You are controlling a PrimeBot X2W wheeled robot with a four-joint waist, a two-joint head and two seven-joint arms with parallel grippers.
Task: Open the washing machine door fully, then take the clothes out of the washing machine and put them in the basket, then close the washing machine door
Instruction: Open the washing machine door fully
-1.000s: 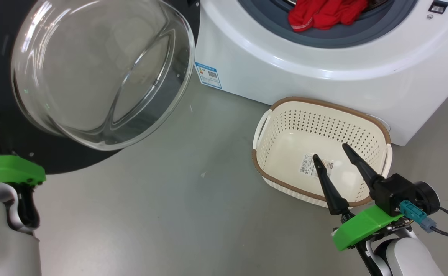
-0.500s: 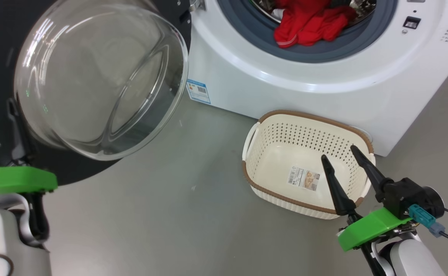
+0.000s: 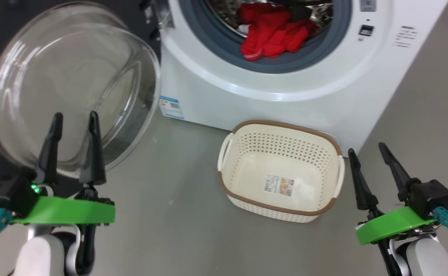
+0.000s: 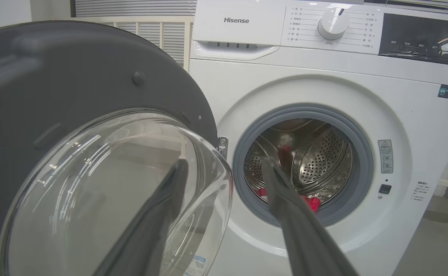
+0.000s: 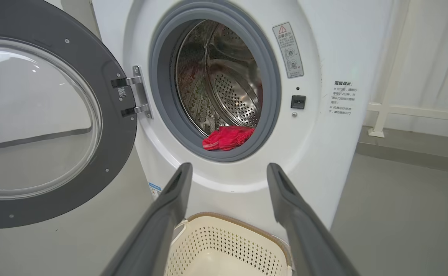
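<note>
My left gripper (image 3: 75, 115) and right gripper (image 3: 366, 148) stand jaws apart, empty. Between them sits the cream perforated plastic basket (image 3: 285, 127), before the white washing machine (image 3: 285, 103); its black-rimmed round glass door (image 3: 66, 84) hangs open, bright red fabric clothes (image 3: 271, 36) inside the drum (image 5: 231, 96)

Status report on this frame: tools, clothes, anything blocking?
Left tool and right tool open, empty. Door wide open; clothes in drum, basket empty. Nothing in the way.

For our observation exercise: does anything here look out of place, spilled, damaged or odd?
Nothing stands out. The washing machine door hangs open; the clothes lie in the drum; the basket stands upright on the floor; the left gripper and right gripper are open, empty.
</note>
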